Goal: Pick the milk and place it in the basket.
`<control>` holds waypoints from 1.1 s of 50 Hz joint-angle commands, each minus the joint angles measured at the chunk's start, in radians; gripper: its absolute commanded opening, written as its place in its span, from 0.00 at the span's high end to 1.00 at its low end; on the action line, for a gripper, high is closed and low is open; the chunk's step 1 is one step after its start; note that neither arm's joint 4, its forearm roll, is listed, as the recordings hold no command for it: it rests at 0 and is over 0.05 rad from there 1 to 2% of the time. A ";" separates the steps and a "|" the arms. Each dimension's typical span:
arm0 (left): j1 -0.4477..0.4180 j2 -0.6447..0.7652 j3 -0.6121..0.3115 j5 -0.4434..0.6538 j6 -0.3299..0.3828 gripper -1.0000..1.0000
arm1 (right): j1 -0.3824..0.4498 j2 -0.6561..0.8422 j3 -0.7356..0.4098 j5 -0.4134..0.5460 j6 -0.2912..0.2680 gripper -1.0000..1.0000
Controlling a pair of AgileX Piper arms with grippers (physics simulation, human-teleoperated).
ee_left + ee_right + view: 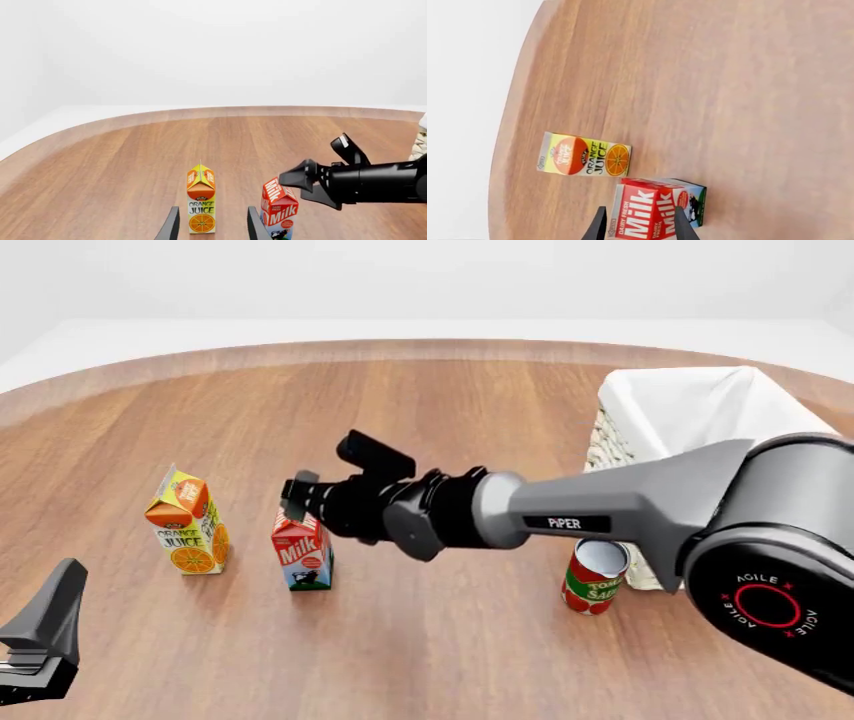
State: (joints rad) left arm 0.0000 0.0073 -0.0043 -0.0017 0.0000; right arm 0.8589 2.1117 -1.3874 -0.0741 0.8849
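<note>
The milk (303, 558) stands upright on the wooden table, right of the orange juice carton (187, 530). My right gripper (330, 478) is open, reaching in from the right and hovering just above the milk's top. In the right wrist view the milk (650, 215) shows between the open fingers of that gripper (640, 227). In the left wrist view the right gripper (317, 167) sits by the milk's (280, 210) gable. The white wicker basket (694, 415) stands at the far right. My left gripper (212, 229) is open and empty, low at the near left (43, 635).
A red-green can (591, 580) stands in front of the basket, right of the milk. The juice carton (201, 207) lies straight ahead of the left gripper's fingers. The table's curved far edge (400, 345) runs across the back.
</note>
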 commanded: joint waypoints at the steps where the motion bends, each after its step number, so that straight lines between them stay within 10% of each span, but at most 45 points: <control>1: 0.000 0.000 0.000 0.000 0.000 0.00 | 0.008 0.017 0.001 -0.013 0.012 0.00; 38: 0.000 0.000 0.000 0.000 0.000 0.00 | 0.051 0.102 0.042 -0.127 0.099 0.00; 39: 0.000 0.000 0.000 0.000 0.000 0.00 | 0.049 0.104 0.041 -0.126 0.096 1.00; 55: 0.000 0.000 0.000 0.000 0.000 0.00 | 0.023 0.040 0.064 -0.132 0.054 1.00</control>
State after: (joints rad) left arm 0.0000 0.0073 -0.0043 -0.0017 0.0000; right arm 0.8872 2.1536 -1.3354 -0.2109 0.9604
